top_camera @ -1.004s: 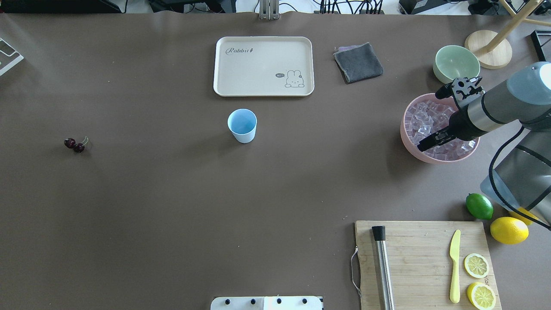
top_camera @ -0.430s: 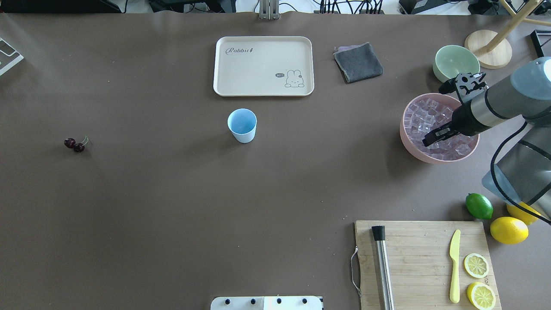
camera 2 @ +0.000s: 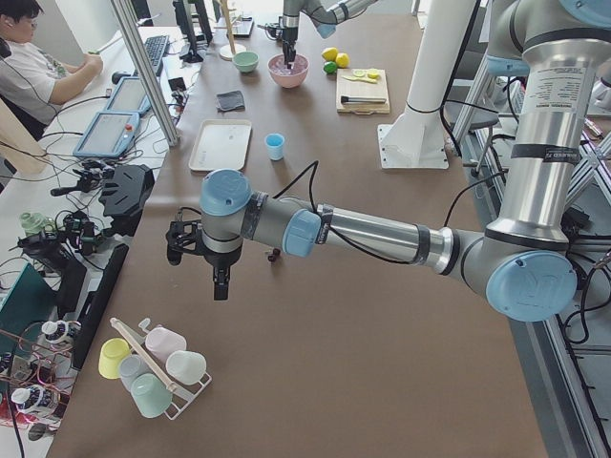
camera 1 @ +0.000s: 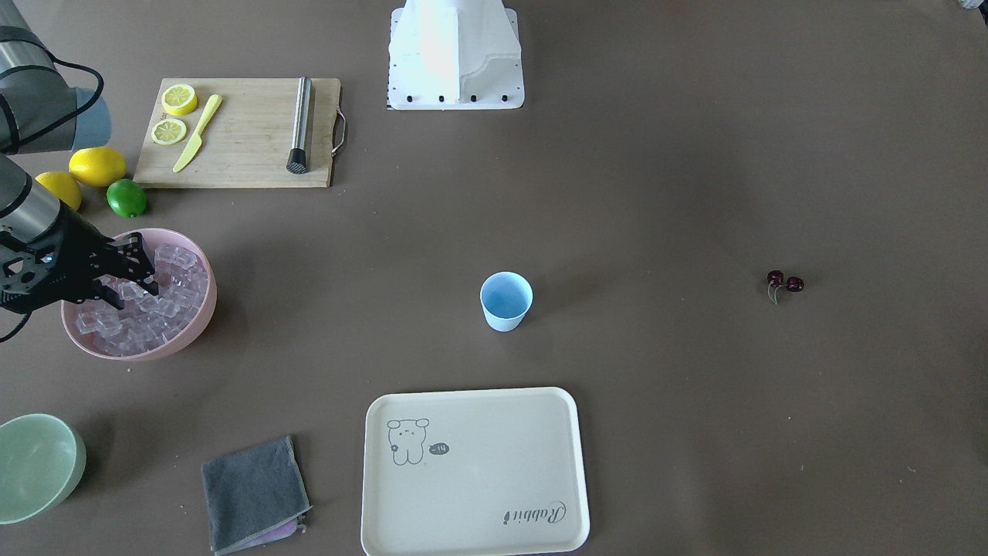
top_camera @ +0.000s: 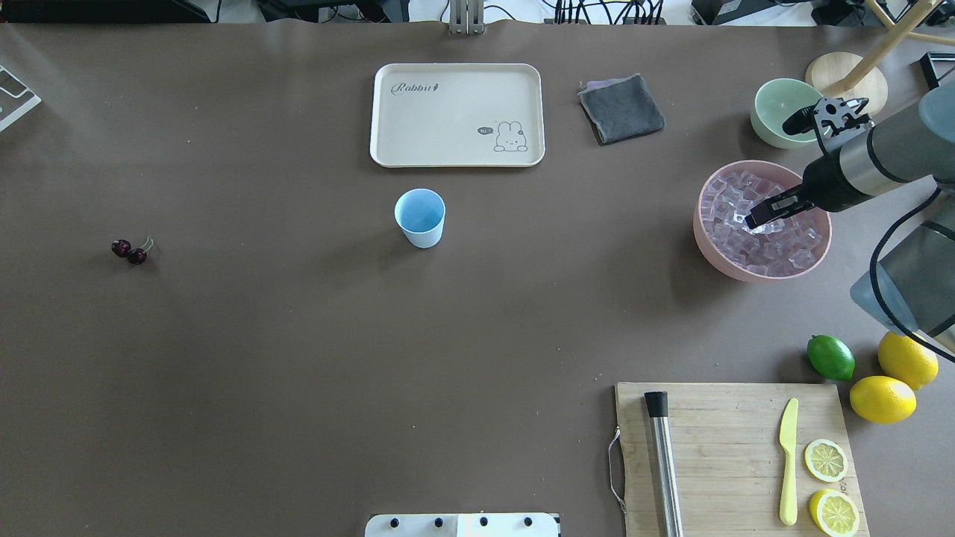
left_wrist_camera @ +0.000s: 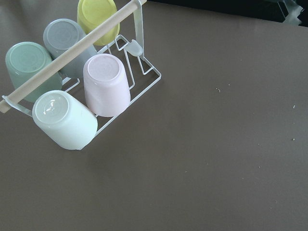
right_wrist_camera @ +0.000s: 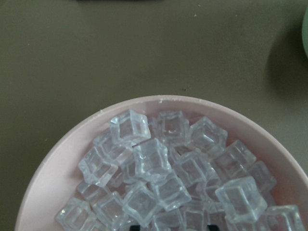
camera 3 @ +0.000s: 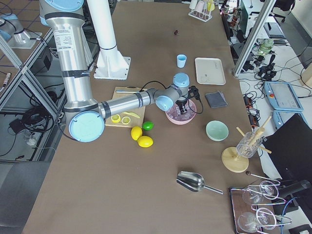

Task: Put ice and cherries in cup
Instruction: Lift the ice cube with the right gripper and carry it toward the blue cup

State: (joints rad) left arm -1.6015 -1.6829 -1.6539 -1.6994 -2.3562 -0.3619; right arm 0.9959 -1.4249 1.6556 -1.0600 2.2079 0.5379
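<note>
Now: right gripper [camera 1: 149, 268] jaws half closed, tips down among ice [top_camera: 746, 195] in pink bowl [top_camera: 705, 246], right side. Left gripper [camera 2: 221, 283]: empty, cannot tell if open or closed. Cup [top_camera: 420, 216] mid-tabletop [top_camera: 298, 335], beside tray [top_camera: 455, 112] marked "Rabbit". Cherries [top_camera: 129, 250] far left.

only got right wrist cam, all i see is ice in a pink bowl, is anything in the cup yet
Observer: No, the cup stands upright and looks empty.
Operator: what else goes in, where is it
Observer: The cherries lie far to the robot's left of the cup, untouched.
Operator: are the jaws open
Observer: No, the right gripper is half closed, most likely on ice, fingertips down at the ice in the pink bowl.
</note>
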